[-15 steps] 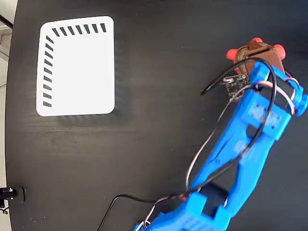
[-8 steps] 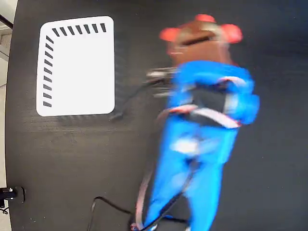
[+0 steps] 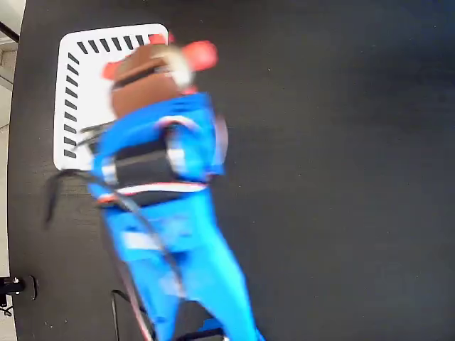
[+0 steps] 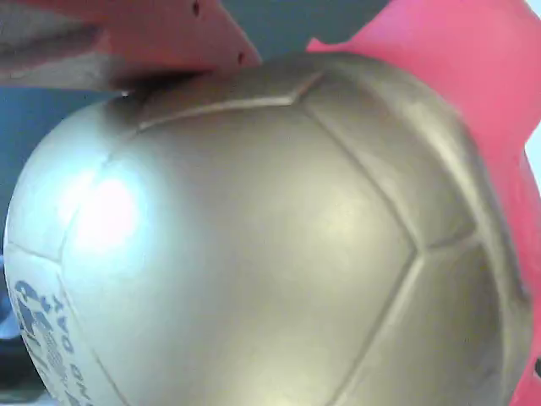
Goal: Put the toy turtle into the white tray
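The toy turtle [image 3: 142,92] hangs in my gripper [image 3: 153,67] above the right half of the white tray [image 3: 87,96], blurred by motion in the fixed view. Its red legs [image 3: 201,51] stick out on both sides. The gripper is shut on it. My blue arm [image 3: 163,213] reaches up from the bottom edge and hides the tray's lower right part. In the wrist view the gold shell of the turtle [image 4: 254,245] fills the frame, with one reddish finger [image 4: 144,38] pressed on its top left. The tray's dark slots run along its top and left edges.
The black table [image 3: 341,177] stretches wide to the right of the arm. Its left edge [image 3: 15,177] runs close beside the tray. A small black fitting [image 3: 14,286] sits at the lower left edge. Loose cables [image 3: 53,188] trail from the arm.
The arm has swung left with the turtle, from the table's upper right, across the middle, to above the tray. The gripper stayed shut on the turtle.
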Action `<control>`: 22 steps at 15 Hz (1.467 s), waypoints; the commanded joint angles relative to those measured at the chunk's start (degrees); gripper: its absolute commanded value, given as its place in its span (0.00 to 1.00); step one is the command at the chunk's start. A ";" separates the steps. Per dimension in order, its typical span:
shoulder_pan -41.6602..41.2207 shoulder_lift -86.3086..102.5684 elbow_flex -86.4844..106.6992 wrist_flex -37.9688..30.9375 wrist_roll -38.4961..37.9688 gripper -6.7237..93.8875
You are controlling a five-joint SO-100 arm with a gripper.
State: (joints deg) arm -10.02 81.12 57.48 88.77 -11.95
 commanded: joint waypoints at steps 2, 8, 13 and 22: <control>-4.83 -7.29 -6.06 0.97 3.52 0.04; -6.33 -19.69 -12.57 -0.97 5.54 0.07; -8.44 -23.47 -15.82 -2.02 6.06 0.05; -9.49 -24.61 -16.26 -1.67 8.00 0.43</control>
State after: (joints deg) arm -18.46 53.70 44.74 86.84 -3.25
